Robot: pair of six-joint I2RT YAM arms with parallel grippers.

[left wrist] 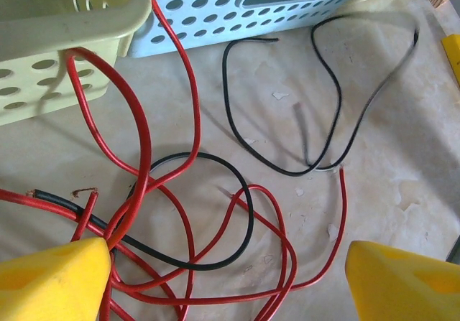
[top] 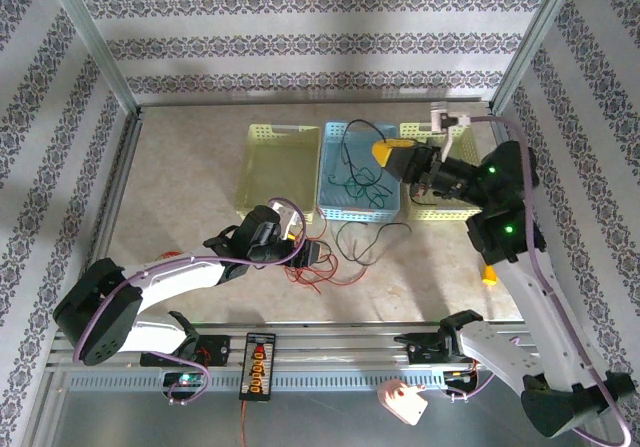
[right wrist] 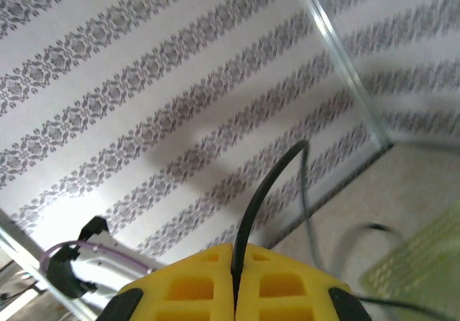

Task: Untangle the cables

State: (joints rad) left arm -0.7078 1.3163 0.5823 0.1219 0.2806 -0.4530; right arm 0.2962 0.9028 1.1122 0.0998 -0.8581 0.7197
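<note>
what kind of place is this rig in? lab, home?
Probably a lab test cell dressed like a room: patterned wallpaper panels on an aluminium frame, a beige tabletop with plastic baskets, and a power strip on the front rail.

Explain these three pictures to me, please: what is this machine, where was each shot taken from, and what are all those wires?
You are looking at two robot arms bolted to the near edge of a table. The wide picture comes from a camera above and behind them; the other two come from small cameras on each wrist, so the yellow blocks at the bottom are that arm's own fingers.

On the table stand three perforated baskets: a yellow basket, a blue basket and another yellow one on the right. In front of them lie thin loopy wires, a red cable tangled with a black cable. A green cable lies in the blue basket.

The left pincer hangs open over the tangle, holding nothing. The right pincer, raised over the baskets, is shut on a black strand.
</note>
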